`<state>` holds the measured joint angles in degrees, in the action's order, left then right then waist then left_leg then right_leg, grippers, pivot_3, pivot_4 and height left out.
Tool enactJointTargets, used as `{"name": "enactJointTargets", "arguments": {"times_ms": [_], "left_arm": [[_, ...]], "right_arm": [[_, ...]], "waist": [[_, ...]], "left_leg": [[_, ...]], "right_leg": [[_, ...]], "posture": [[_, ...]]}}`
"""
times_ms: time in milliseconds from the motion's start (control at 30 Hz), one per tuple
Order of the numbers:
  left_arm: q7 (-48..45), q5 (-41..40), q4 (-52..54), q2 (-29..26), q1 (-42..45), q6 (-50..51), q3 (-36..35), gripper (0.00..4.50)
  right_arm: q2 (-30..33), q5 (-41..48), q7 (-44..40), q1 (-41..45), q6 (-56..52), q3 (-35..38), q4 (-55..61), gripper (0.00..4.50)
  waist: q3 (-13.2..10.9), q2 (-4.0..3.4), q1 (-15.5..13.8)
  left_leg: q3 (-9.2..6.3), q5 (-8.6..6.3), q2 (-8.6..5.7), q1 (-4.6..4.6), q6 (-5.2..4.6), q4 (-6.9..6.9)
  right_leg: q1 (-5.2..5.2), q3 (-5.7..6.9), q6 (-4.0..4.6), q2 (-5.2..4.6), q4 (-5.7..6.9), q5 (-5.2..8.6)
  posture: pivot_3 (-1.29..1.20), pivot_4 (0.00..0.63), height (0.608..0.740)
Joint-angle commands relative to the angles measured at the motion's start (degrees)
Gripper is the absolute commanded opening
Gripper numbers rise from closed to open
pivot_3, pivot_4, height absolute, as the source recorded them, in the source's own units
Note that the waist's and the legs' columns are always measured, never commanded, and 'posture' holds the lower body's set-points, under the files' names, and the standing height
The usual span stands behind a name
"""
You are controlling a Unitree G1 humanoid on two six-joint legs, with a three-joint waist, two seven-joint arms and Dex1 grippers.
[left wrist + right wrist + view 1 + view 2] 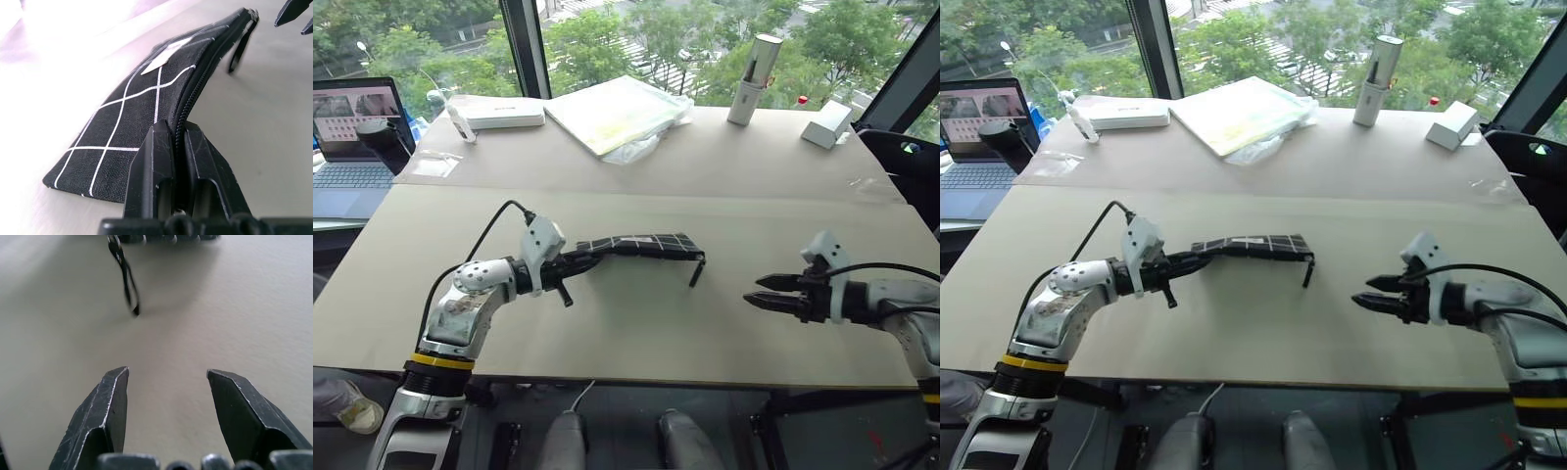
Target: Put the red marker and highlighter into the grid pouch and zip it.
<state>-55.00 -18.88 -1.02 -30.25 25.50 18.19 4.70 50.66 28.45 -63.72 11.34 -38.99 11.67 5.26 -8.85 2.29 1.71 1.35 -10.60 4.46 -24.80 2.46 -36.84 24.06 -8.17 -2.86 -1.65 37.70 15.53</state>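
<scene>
Over the table's middle, pouch held up by one end

Left tool is pinched tight on the near-left end of the grid pouch, likely bracing it for zipping; right tool hangs spread and empty off to the right, well apart from the zipper pull.

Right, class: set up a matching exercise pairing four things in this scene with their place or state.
Things:
1. black fabric grid pouch
2. left gripper
3. right gripper
4. open laptop

States:
A. fingers apart, holding nothing
B. held above the table at one end
C. on the side desk at far left
D. fingers clamped on the pouch's zipper edge

Pairs: 1-B, 2-D, 3-A, 4-C
</scene>
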Motion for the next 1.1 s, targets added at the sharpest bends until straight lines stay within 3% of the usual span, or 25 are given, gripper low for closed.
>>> {"name": "enactJointTargets", "arguments": {"times_ms": [33,233,367,400,533,700,800,933,1100], "left_arm": [[-2.96,2.47,-3.76,0.30,3.30,-5.99,1.75,0.00],[-4.31,7.83,-12.73,1.83,6.59,-13.67,5.27,0.00],[-10.62,1.77,-6.18,0.69,3.26,-4.97,5.77,1.55],[-11.42,0.69,-4.47,0.33,2.51,-3.37,5.61,1.74],[-11.36,-4.77,1.51,-1.65,0.06,5.68,2.08,3.34],[-6.51,-14.35,4.97,-2.05,0.23,16.90,-6.86,3.34],[1.83,-18.73,7.05,-1.61,-0.58,23.59,-14.39,3.34],[11.28,-21.97,11.05,-2.51,-7.57,27.02,-26.40,3.34],[16.26,-24.64,15.42,-3.34,-14.48,29.80,-32.58,3.34]], "right_arm": [[0.83,3.18,-0.96,-1.64,1.40,4.86,3.61,2.85],[0.05,2.50,1.31,-3.50,2.25,4.76,4.79,2.85],[0.17,2.41,2.41,-3.98,2.75,5.10,4.55,2.88],[0.32,2.26,2.63,-4.06,2.92,5.10,4.41,2.88],[0.76,1.87,2.75,-3.30,3.73,4.84,2.71,2.88],[0.70,1.97,2.42,-0.89,4.74,4.54,-0.22,2.88],[-0.29,2.84,2.23,0.40,5.47,5.07,-2.65,2.88],[-3.70,3.47,3.23,1.70,7.29,5.06,-6.08,2.88],[-6.72,1.35,3.46,4.08,9.44,2.59,-10.42,2.88]], "waist": [[0.00,0.00,-0.09],[0.00,0.00,-0.50],[0.00,0.00,-0.47],[0.00,0.00,-0.50],[0.00,0.00,-0.53],[0.00,0.00,-0.56],[0.00,0.00,-0.51],[0.00,0.00,0.02],[0.00,0.01,0.53]], "left_leg": [[0.00,0.00,0.00,0.01,0.00,0.00],[-0.01,0.00,-0.02,0.02,0.00,0.00],[-0.01,0.00,-0.02,0.01,0.00,0.00],[-0.01,0.00,-0.02,0.01,0.00,0.00],[-0.01,0.00,-0.02,0.00,0.00,-0.01],[-0.02,0.00,-0.01,0.02,0.00,-0.06],[-0.02,0.00,-0.01,0.03,0.00,-0.06],[-0.05,-0.02,0.00,0.06,-0.03,-0.04],[-0.05,-0.02,-0.01,0.06,-0.03,-0.02]], "right_leg": [[0.00,0.00,0.00,0.00,0.00,0.00],[-0.03,-0.01,-0.01,-0.01,-0.03,0.01],[-0.01,-0.02,-0.01,0.00,0.00,0.01],[0.00,-0.02,-0.01,0.00,0.00,0.01],[0.01,-0.02,-0.02,0.00,0.06,0.01],[0.00,-0.01,-0.10,-0.01,0.14,0.06],[0.00,-0.02,-0.11,-0.01,0.14,0.07],[-0.01,-0.02,-0.05,0.00,0.12,0.04],[-0.02,0.00,-0.04,-0.02,0.14,0.03]], "posture": [[0.00,0.150,0.740],[0.00,0.150,0.740],[0.00,0.150,0.740],[0.00,0.150,0.740],[0.00,0.150,0.740],[0.00,0.150,0.740],[0.00,0.150,0.740],[0.00,0.150,0.740],[0.00,0.150,0.740]]}}
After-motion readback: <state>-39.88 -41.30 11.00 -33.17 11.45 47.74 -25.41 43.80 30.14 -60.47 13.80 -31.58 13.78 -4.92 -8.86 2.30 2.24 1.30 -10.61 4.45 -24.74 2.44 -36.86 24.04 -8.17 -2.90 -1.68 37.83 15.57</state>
